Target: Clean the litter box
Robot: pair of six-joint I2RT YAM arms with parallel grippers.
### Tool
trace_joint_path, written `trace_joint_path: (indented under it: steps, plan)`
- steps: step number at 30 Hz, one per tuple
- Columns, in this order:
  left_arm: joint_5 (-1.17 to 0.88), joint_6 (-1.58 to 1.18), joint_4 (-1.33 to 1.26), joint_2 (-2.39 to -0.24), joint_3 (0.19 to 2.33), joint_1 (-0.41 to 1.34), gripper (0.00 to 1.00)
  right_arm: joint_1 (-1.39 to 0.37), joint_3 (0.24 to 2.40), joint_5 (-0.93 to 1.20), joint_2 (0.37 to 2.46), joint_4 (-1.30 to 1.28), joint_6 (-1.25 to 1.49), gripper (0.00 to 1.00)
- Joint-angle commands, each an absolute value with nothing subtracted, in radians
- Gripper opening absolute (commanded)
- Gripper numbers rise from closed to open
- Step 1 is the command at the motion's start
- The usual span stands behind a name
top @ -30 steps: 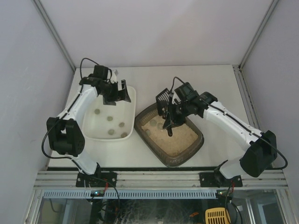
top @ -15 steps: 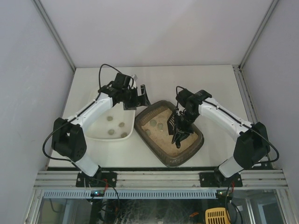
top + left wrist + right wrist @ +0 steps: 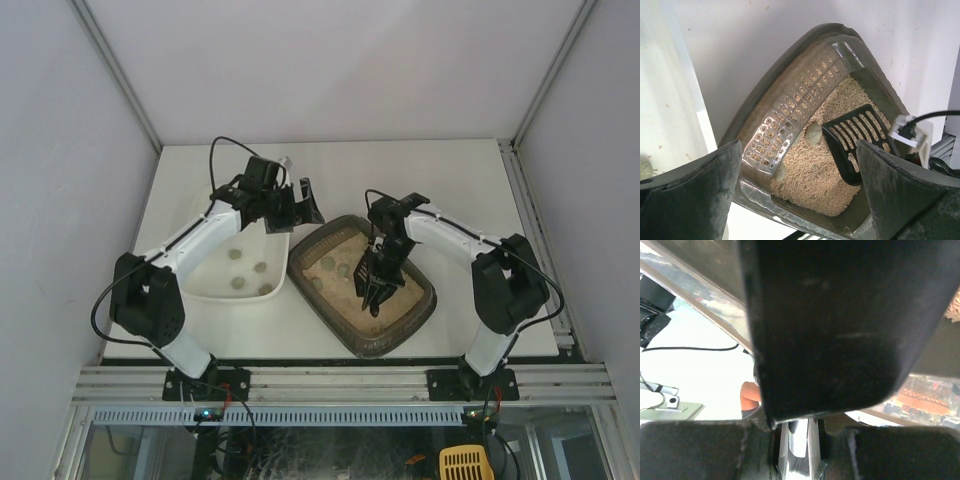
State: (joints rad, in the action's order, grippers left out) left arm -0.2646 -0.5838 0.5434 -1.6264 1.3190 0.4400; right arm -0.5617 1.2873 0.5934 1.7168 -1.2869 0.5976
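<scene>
The dark grey-brown litter box (image 3: 362, 348) sits at the table's middle, holding beige litter and three pale clumps (image 3: 345, 270). My right gripper (image 3: 381, 268) is shut on the black slotted scoop (image 3: 372, 296), whose head lies in the litter. In the left wrist view the scoop (image 3: 855, 145) rests beside a clump (image 3: 814, 134) inside the box (image 3: 785, 85). The scoop's head fills the right wrist view above my right gripper (image 3: 800, 437). My left gripper (image 3: 295, 210) is open and empty above the box's far-left rim; it also shows in the left wrist view (image 3: 799, 148).
A white rectangular tray (image 3: 212, 270) stands left of the litter box, touching it, with several clumps (image 3: 260, 267) in it. Grey walls close the table on three sides. A metal rail runs along the near edge (image 3: 330, 382).
My left gripper moved right from over the white tray to the litter box's far rim. My right gripper brought the scoop down into the litter.
</scene>
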Motion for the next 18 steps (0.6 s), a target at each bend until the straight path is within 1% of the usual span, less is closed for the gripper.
trace_joint_path:
  steps: [1,12,18]
  plan:
    - [-0.246,-0.577,0.499,-1.558,1.296,0.431,1.00,-0.540,1.290,0.691,1.749,-1.207,0.585,0.00]
    - [-0.259,-0.579,0.497,-1.556,1.290,0.417,1.00,-0.544,1.289,0.810,1.839,-1.055,0.626,0.00]
    - [-0.266,-0.580,0.496,-1.559,1.286,0.405,1.00,-0.545,1.287,0.839,1.838,-0.974,0.626,0.00]
